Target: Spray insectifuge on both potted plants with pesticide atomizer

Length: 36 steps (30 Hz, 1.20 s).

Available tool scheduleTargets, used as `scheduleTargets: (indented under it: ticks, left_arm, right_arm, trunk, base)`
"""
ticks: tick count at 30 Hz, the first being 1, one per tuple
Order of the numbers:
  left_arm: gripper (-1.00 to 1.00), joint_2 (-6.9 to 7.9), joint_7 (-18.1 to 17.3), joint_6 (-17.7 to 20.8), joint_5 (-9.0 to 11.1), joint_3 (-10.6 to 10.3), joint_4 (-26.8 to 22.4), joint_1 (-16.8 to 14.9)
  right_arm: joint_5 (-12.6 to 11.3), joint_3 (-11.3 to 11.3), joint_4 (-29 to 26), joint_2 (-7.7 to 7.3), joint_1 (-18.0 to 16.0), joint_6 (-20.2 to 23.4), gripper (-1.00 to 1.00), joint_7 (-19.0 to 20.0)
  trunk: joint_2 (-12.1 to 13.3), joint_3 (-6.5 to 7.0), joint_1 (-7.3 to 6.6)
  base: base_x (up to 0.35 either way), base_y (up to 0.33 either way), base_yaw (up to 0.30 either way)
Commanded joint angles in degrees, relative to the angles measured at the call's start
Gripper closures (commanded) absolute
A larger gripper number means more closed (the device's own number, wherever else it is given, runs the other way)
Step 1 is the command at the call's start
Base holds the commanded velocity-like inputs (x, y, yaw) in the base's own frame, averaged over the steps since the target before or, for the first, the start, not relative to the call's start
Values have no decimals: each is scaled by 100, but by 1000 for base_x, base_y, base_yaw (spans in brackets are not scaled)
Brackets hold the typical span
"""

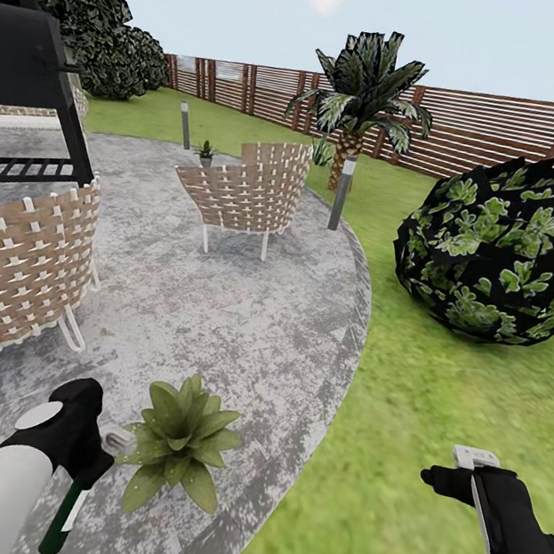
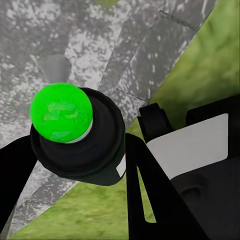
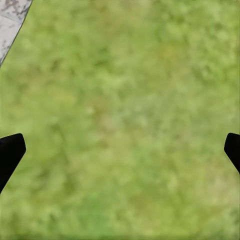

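My left gripper (image 1: 87,469) is shut on the pesticide atomizer (image 1: 64,516), a slim dark green bottle with a white label that hangs below my hand over the paved patio. In the left wrist view the atomizer (image 2: 75,135) appears end-on, its bright green top between the dark fingers (image 2: 145,170). A potted plant (image 1: 179,441), a low rosette of broad pointed leaves, sits on the patio just right of that gripper. The other potted plant is behind the far woven chair. My right gripper (image 1: 461,472) hovers open over the lawn; its fingertips (image 3: 10,152) stand wide apart with only grass between them.
Two woven chairs stand on the patio (image 1: 242,325), one near left (image 1: 17,270), one farther back (image 1: 246,191). A black grill frame (image 1: 28,91) is at far left. A dark bush (image 1: 507,248), a palm (image 1: 360,102), two lamp posts and a slatted fence (image 1: 482,131) surround the lawn.
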Motion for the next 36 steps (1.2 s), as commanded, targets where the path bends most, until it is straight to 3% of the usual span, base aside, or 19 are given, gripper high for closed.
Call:
scheduleTargets:
  ticks: [1,4,9,14,28,36]
  left_arm:
    - [100,-3,-60,47,-52,16,-6,-6]
    - [100,2,-62,51,-52,8,-18,-97]
    - [100,-10,-56,52,-52,10,-24,-696]
    - [100,-21,-56,53,-52,9,-25,-949]
    - [100,-4,-48,53,-53,7,-25,-977]
    - [100,-7,-53,53,-56,-2,-25,-978]
  right_arm:
    - [60,-9,-7,1,-3,18,-100,53]
    - [60,-9,-6,1,-3,19,-100,54]
    - [60,-9,-9,1,-3,20,-100,56]
    - [59,-9,-8,1,-3,18,-100,57]
    - [60,-9,-11,1,-3,20,-100,55]
    - [60,-9,-11,1,-3,20,-100,56]
  trunk:
    - [-2,-5,-1]
    - [-2,-5,-1]
    - [-2,-5,-1]
    - [-2,-5,-1]
    - [-2,-5,-1]
    - [-2,-5,-1]
  base:
    - [0,0,0]
    - [0,0,0]
    - [0,0,0]
    - [0,0,0]
    - [0,0,-220]
    - [0,0,-59]
